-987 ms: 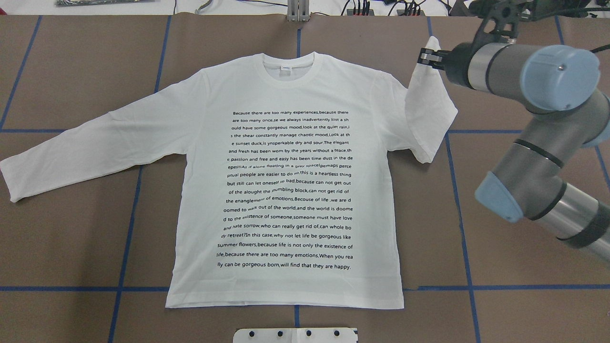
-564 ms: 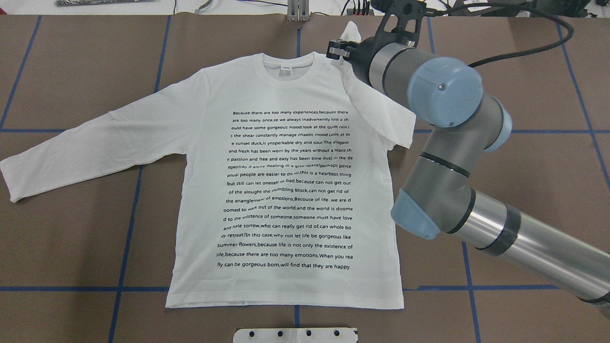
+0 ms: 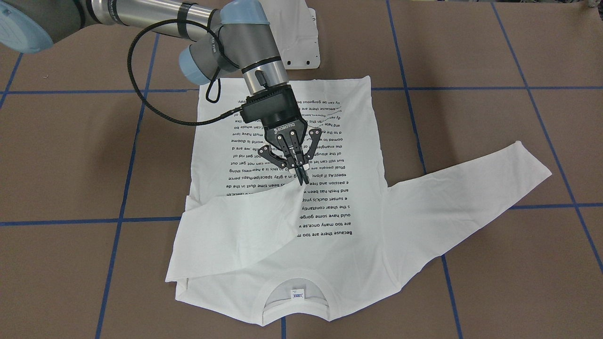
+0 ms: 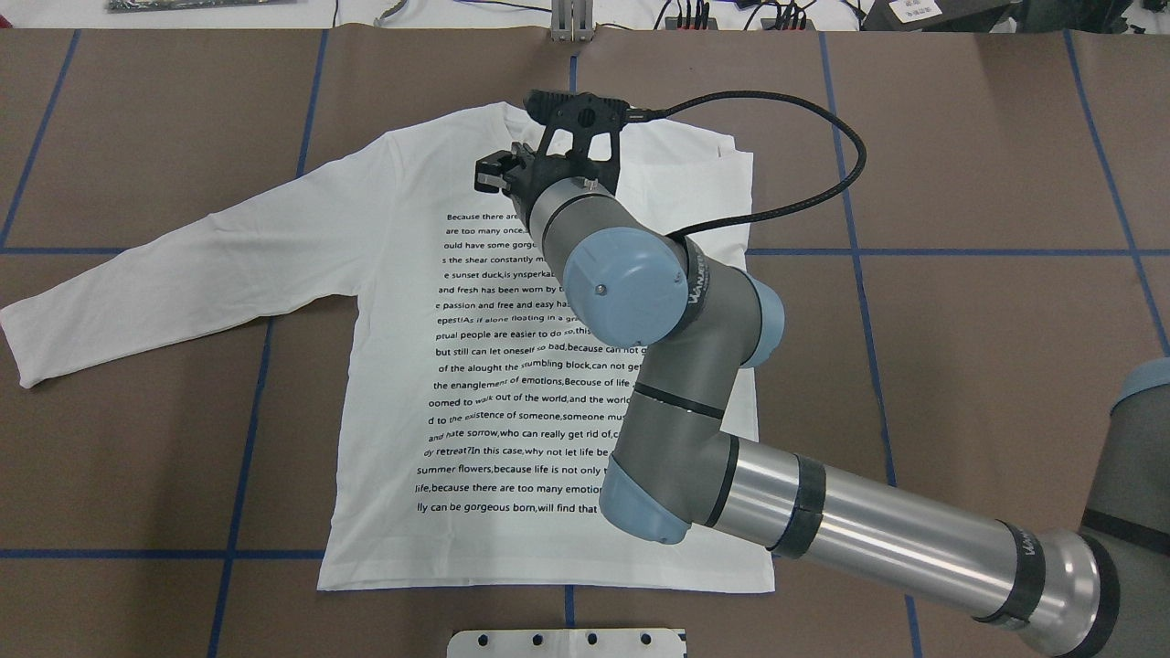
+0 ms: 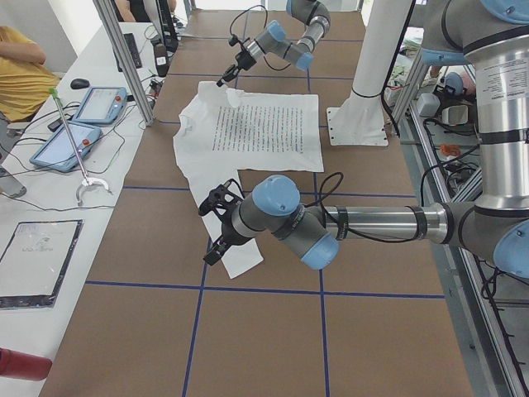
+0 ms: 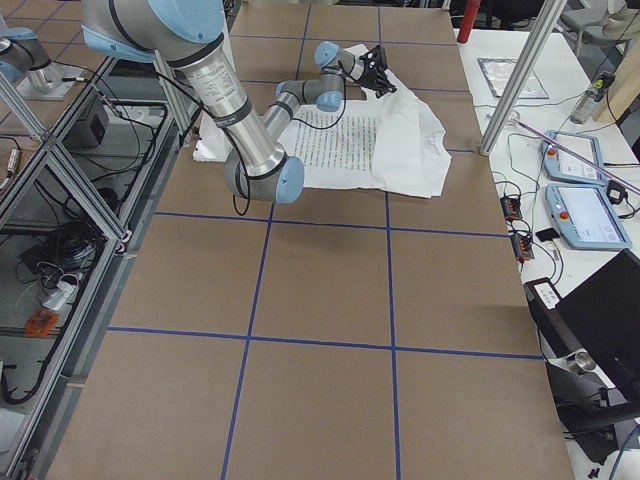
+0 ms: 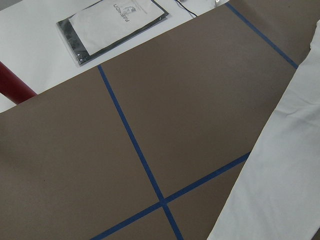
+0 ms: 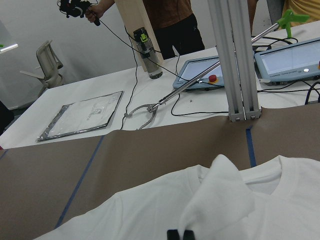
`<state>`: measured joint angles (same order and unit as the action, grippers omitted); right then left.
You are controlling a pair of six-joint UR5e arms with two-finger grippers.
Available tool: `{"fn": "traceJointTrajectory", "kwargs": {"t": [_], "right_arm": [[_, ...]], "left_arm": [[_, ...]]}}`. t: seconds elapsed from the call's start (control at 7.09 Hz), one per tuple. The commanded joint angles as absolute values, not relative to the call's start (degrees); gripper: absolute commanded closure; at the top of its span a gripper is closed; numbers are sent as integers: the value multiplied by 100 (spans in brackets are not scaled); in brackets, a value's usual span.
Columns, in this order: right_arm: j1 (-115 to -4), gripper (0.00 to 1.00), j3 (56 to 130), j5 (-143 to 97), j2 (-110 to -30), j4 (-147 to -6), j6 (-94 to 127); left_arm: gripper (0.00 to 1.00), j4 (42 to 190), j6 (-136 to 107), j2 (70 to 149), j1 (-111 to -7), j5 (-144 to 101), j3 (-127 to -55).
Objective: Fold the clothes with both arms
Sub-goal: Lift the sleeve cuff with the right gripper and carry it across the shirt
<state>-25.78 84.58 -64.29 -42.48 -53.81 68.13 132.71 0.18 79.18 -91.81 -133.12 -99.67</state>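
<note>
Overhead exterior, layout: T-shirt (image 4: 384, 228) spread flat mid-counter (image 4: 1005, 366), print up, collar (image 3: 292, 275) toward the far edge, hem toward the robot's edge.
Right gripper (image 3: 302, 175): clamped tight on the cuff end of the right sleeve (image 3: 245, 221), hovering well above the printed chest, with that sleeve pulled slantwise across the body.
Left gripper (image 5: 216, 225): only caught by the side camera, out past the end of the left sleeve (image 4: 183, 274) toward the counter's left end. It stands wide open, and nothing seen in it.
Risk, drop height: letting go from up there could leave the cuff flopped or twisted instead of flat.
Risk, crooked fold: already looks bunched near the shoulder, so probably a skewed crease if just laid down like that.
Risk, dragging: pulling further across might tug the body along and ruck up the print area.
Risk, double pinch: going lower before release could nip the layer underneath too.
Risk, arm clash: bringing the left side in while the right arm spans the shirt could mean a bump.
</note>
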Motion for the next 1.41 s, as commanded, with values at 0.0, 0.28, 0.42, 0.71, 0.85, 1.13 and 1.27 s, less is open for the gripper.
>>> {"fn": "traceJointTrajectory", "kwargs": {"t": [0.0,0.28,0.42,0.71,0.85,1.13,1.27], "right_arm": [[-2295,100,8157,-6188,-3973,-5379,6812],[-2206,100,7938,-6074,-3694,-5379,6812],[-2145,100,7771,-6056,-3622,-5388,6812],[-1996,100,7402,-5889,-3604,-5388,6803],[-1960,100,7392,-5889,-3595,-5388,6803],[-1829,100,7339,-5871,-3499,-5396,6803],[-1776,100,7313,-5854,-3472,-5396,6803]], "left_arm": [[0,13271,18,7919,-9185,-13307,-9932],[0,13271,18,7919,-9185,-13315,-9914],[0,13271,26,7919,-9185,-13315,-9888],[0,13271,26,7919,-9185,-13315,-9853],[0,13280,26,7919,-9185,-13315,-9826],[0,13525,26,7928,-9185,-13307,-9643],[0,13666,18,7928,-9176,-13307,-9555]]}}
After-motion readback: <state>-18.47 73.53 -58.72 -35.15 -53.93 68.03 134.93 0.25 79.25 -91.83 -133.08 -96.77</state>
